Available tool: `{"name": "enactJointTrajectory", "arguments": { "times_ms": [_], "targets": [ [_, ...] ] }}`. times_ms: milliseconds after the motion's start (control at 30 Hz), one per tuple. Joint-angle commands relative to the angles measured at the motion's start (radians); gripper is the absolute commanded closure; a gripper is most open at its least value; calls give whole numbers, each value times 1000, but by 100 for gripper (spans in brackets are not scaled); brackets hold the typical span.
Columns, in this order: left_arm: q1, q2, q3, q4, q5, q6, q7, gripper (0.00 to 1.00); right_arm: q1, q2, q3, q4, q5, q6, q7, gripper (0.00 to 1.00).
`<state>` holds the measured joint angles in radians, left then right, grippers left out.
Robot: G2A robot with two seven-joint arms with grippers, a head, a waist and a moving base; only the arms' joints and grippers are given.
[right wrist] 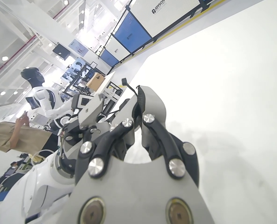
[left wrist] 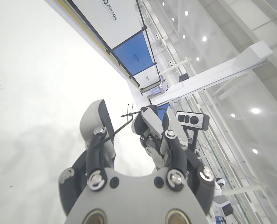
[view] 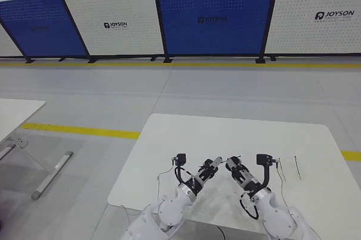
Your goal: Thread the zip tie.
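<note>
Zip tie (left wrist: 121, 128) seemingly mid-threading
Top: left gripper (view: 212, 164) and right gripper (view: 232, 163) were tip to tip over the near table (view: 168, 150). Left wrist: left one gaped beside the strap. Right wrist: right one clamped the tie; tail likely needed aiming into head.

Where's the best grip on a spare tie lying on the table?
Mid-strap of the spare tie, coming from straight above and closing across its width. It lies flat and straight on the table, so a sideways approach has nothing to catch, and the strap's middle is likely the easiest target.
</note>
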<state>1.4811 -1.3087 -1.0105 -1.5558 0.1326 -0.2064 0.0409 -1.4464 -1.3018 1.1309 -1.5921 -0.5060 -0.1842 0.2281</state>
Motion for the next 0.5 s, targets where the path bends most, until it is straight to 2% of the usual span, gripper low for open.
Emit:
{"name": "enactJointTrajectory", "arguments": {
  "times_ms": [0, 67, 133, 200, 267, 467],
  "targets": [
    [1, 0, -2, -1, 2, 2, 2, 76, 0, 0, 1, 1, -3, 1, -3, 100],
    [2, 1, -3, -2, 4, 4, 3, 85, 1, 0, 3, 0, -4, 3, -7, 100],
    [2, 1, -3, -3, 4, 6, 3, 89, 2, 0, 4, -2, -3, 5, -9, 100],
    [2, 1, -3, -3, 3, 6, 3, 97, 3, 0, 4, -4, -3, 6, -10, 100],
    [3, 1, -3, -3, 3, 6, 2, 100, 3, 0, 3, -5, -3, 6, -11, 100],
    [2, 1, -1, 2, 6, 8, -4, 100, 5, -1, -1, -5, -5, 8, -13, 100]
  ]
}}
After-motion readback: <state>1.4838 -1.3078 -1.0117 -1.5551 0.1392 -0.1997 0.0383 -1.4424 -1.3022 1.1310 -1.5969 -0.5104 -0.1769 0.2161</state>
